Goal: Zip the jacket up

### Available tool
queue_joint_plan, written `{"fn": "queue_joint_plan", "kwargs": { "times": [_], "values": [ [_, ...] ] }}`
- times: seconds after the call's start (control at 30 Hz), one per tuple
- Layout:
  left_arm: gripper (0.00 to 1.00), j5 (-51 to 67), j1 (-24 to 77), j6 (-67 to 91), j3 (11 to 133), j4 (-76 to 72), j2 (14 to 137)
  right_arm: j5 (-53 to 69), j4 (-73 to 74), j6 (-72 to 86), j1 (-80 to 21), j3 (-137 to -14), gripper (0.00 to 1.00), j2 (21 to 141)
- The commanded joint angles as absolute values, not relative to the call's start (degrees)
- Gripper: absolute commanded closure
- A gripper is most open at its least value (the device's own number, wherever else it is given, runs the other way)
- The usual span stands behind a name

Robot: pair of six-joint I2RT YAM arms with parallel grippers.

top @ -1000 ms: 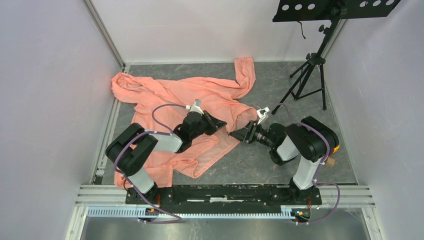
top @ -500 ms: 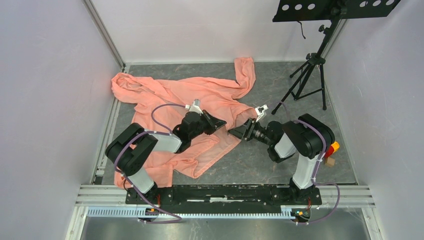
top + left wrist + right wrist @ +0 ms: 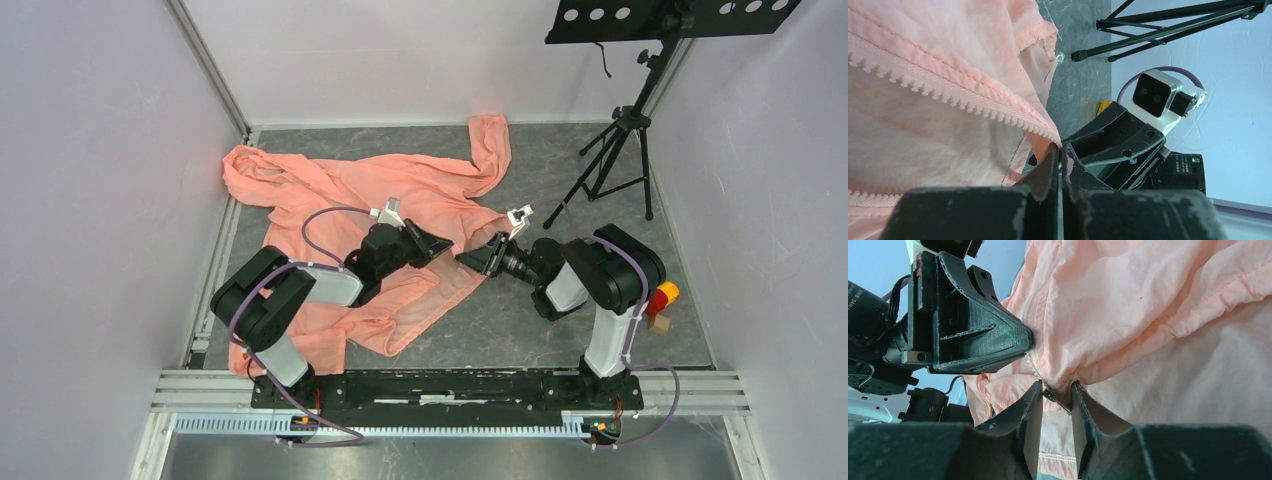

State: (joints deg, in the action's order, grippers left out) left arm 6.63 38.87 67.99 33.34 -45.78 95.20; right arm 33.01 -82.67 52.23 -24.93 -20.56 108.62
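On the grey table (image 3: pixel 520 320), the black left gripper (image 3: pixel 449 243) presses its fingers (image 3: pixel 1048 167) together on the zipper edge (image 3: pixel 973 102) of the sprawled salmon-pink thin-fabric jacket (image 3: pixel 340 190). The black right gripper (image 3: pixel 463 259) is closing on adjoining fabric, further left than half a second ago.

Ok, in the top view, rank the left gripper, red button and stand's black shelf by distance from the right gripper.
From the right gripper:
1. left gripper, just to its left.
2. red button, at the table's right edge.
3. black shelf, far right corner.
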Motion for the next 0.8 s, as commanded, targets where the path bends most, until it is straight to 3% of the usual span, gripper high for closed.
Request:
{"fn": "queue_joint_plan", "kwargs": {
  "times": [0.0,0.07,0.27,0.57,0.77],
  "values": [
    [0.98,7.6,38.2,69.7,32.6,-49.2,94.9,33.7,-86.3,51.4,-25.2,-21.4,0.71,108.9],
    [0.98,7.6,38.1,69.7,32.4,-49.2,94.6,33.8,-86.9,51.6,-25.2,-21.2,0.75,108.9],
    [0.98,7.7,37.6,69.7,31.7,-49.3,94.4,34.1,-88.5,51.9,-25.1,-21.0,0.71,109.0],
    [0.98,8.3,37.6,70.0,31.9,-49.6,94.7,35.1,-89.6,52.3,-25.1,-22.0,0.89,109.9],
    [0.98,8.7,37.5,70.5,31.8,-50.3,95.1,35.7,-90.7,53.0,-25.1,-22.4,0.83,110.6]
  ]
}}
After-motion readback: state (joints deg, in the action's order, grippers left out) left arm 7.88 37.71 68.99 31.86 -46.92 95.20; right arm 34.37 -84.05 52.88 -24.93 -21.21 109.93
